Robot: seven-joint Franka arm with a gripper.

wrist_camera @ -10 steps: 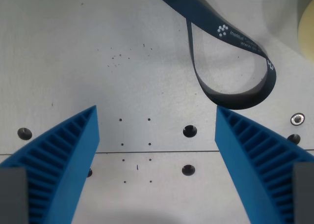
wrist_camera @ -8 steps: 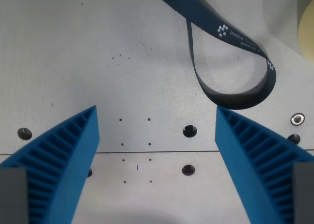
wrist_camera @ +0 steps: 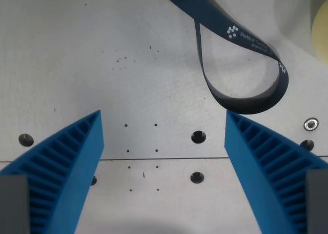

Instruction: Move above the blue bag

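In the wrist view, a dark blue strap (wrist_camera: 241,36) with white print loops across the grey table from the top centre to the right. It looks like the handle of the blue bag; the bag's body is out of view. My gripper (wrist_camera: 164,122) is open and empty, its two blue ribbed fingers (wrist_camera: 66,162) at the bottom left and bottom right. The strap's loop ends just above the finger on the wrist view's right.
The grey table top (wrist_camera: 77,54) has several screw holes (wrist_camera: 198,137) and a thin seam line near the bottom. A pale yellow round object (wrist_camera: 320,28) shows at the right edge. A bolt head (wrist_camera: 309,124) sits at the right.
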